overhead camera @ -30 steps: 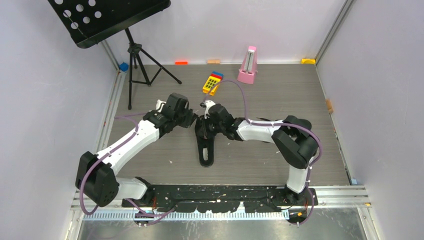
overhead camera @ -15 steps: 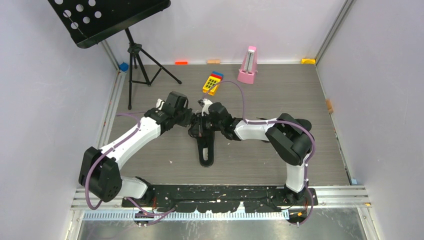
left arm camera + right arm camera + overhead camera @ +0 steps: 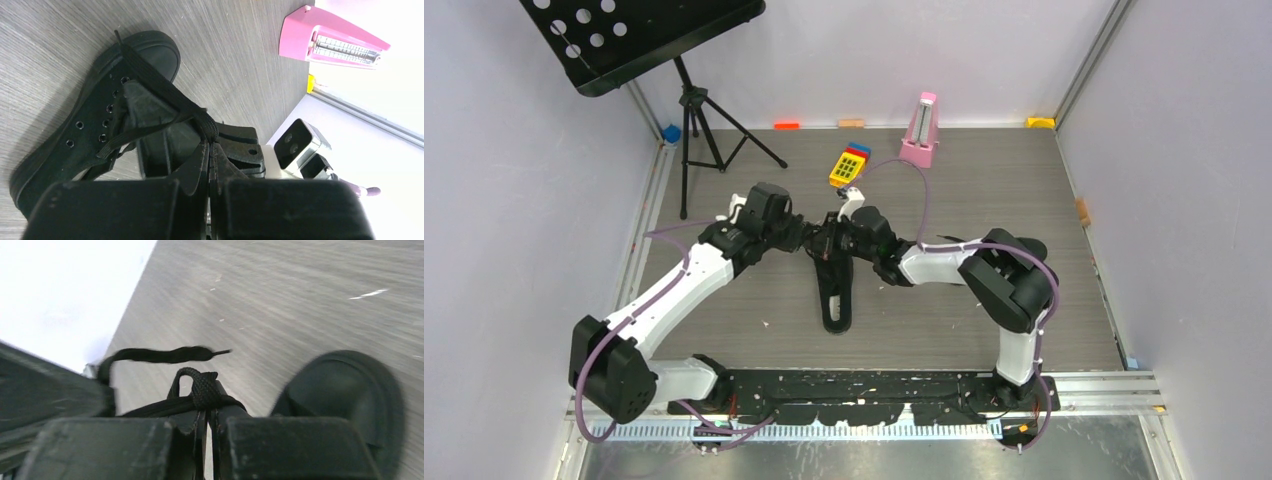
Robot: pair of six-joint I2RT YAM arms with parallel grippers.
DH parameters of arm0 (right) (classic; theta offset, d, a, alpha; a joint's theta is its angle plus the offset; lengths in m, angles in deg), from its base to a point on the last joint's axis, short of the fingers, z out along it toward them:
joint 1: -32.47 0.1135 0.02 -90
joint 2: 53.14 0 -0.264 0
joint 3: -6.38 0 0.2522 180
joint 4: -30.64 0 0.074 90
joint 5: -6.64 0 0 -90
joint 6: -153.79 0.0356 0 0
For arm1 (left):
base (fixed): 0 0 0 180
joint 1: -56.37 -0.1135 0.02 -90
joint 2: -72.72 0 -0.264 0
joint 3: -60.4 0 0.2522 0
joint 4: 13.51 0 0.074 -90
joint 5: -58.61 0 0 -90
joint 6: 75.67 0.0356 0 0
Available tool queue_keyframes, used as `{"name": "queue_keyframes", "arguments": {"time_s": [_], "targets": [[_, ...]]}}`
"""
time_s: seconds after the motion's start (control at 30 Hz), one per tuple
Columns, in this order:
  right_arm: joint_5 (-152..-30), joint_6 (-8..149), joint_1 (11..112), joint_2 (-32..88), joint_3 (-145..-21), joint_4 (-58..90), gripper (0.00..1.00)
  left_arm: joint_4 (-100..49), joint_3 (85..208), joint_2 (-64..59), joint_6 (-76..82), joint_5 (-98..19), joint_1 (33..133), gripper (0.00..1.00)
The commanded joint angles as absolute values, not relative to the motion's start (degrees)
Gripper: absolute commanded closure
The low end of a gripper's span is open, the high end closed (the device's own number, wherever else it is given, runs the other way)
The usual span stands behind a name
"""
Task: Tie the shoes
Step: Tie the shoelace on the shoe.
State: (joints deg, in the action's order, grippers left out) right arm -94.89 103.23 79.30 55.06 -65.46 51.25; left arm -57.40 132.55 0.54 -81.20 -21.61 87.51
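Note:
One black canvas shoe [image 3: 835, 297] lies on the grey floor with its toe away from the arm bases; in the left wrist view the shoe [image 3: 95, 117] shows its eyelets and open tongue. Its laces [image 3: 161, 97] rise from the eyelets to a crossing at the fingertips. My left gripper [image 3: 210, 142] is shut on a lace there. My right gripper [image 3: 206, 412] is shut on a lace loop [image 3: 199, 385], with the loose lace end [image 3: 165, 354] hanging beyond. From above, the left gripper [image 3: 812, 243] and right gripper [image 3: 834, 243] meet tip to tip over the shoe's toe end.
A black music stand [image 3: 639, 35] on a tripod [image 3: 699, 120] stands back left. A pink metronome [image 3: 919, 130] and a yellow toy keypad [image 3: 849, 165] sit behind the shoe. Small coloured blocks [image 3: 786, 125] line the back wall. Walls close in on both sides.
The right gripper has crept slightly away from the bases over the shoe, still pinching the laces. The left arm's elbow has shifted slightly to the left.

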Motion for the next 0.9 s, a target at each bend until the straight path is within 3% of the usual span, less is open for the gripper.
{"name": "queue_keyframes", "arguments": {"time_s": [0.0, 0.13, 0.37, 0.43, 0.5, 0.87], "targets": [[-78.5, 95.6, 78.8, 49.7, -63.5, 49.4, 0.91, -58.7, 131.9, 3.5, -80.2, -21.7, 88.1, 1.00], [-73.4, 91.2, 78.8, 48.0, -62.4, 45.7, 0.86, -58.5, 130.6, 4.3, -80.0, -21.5, 88.1, 1.00], [-80.0, 89.6, 78.8, 47.0, -66.6, 34.5, 0.70, -57.9, 129.8, 4.1, -79.3, -21.4, 88.0, 1.00], [-81.8, 90.5, 78.8, 45.9, -65.9, 33.8, 0.57, -58.0, 129.9, 4.1, -78.9, -20.5, 88.0, 1.00], [-82.5, 91.6, 78.8, 44.5, -64.5, 33.6, 0.53, -58.0, 130.0, 4.1, -78.7, -20.0, 88.0, 1.00], [-88.0, 94.7, 78.8, 37.2, -60.6, 26.6, 0.59, -58.0, 129.1, 4.2, -78.0, -19.2, 88.0, 1.00]]}}
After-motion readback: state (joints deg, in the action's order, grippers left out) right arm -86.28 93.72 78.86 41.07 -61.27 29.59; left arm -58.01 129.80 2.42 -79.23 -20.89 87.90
